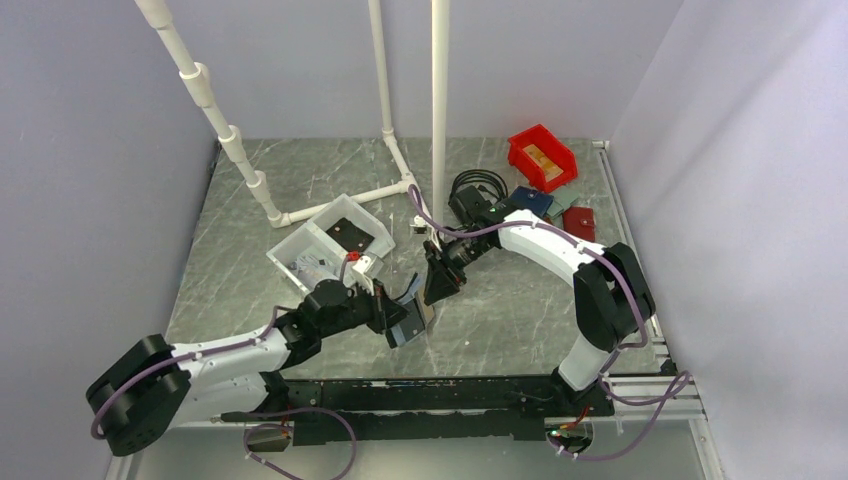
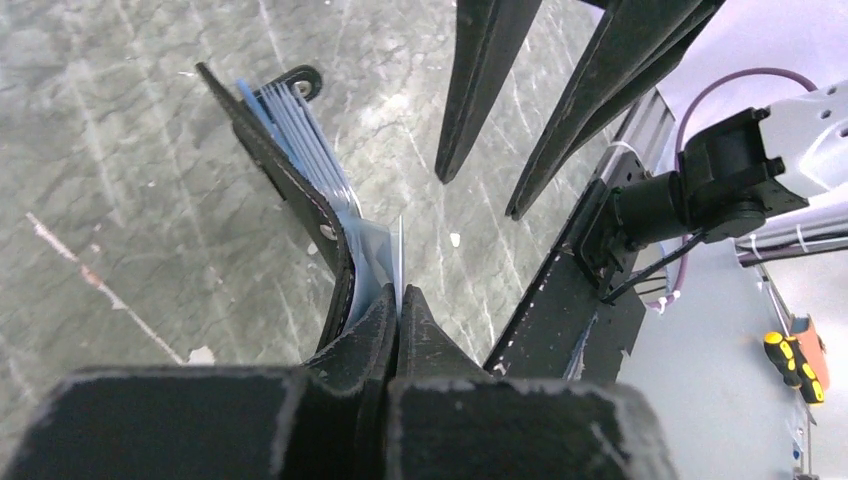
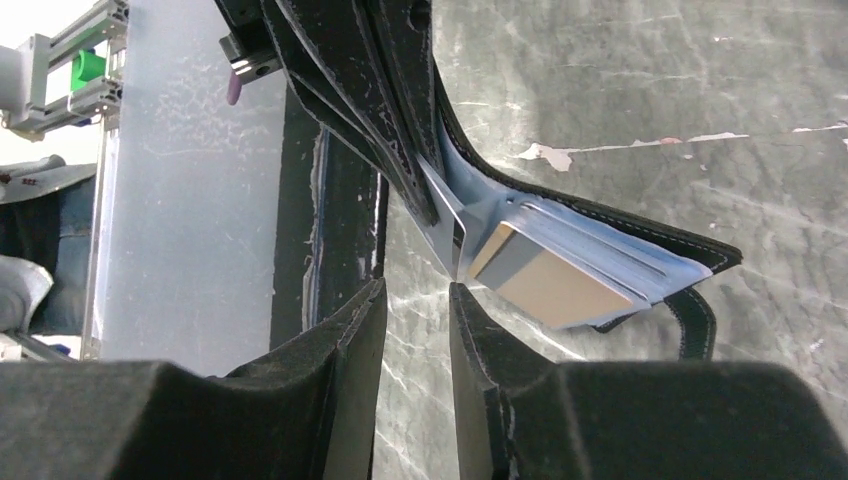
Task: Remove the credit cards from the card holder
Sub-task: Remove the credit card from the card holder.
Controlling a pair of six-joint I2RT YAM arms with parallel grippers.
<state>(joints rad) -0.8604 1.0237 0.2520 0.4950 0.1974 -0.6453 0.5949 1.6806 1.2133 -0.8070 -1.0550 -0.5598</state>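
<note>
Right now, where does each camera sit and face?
Top external: above and behind, looking down at the grey marbled table; left arm and right arm show.
Left wrist: behind the left claw, shut on the flat black folding card holder, facing the right claw.
Right wrist: behind its own open claw, facing that holder.
Both wrist views share the holder.

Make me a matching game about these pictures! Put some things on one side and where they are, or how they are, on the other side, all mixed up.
Things:
1. card holder
2. red bin
3. white box
4. right jaws

Places and states:
A. at the back right of the table
B. open, with nothing between them
C. pinched in the left jaws
D. left of the middle of the table

Right pairs: 1-C, 2-A, 3-D, 4-B.
</note>
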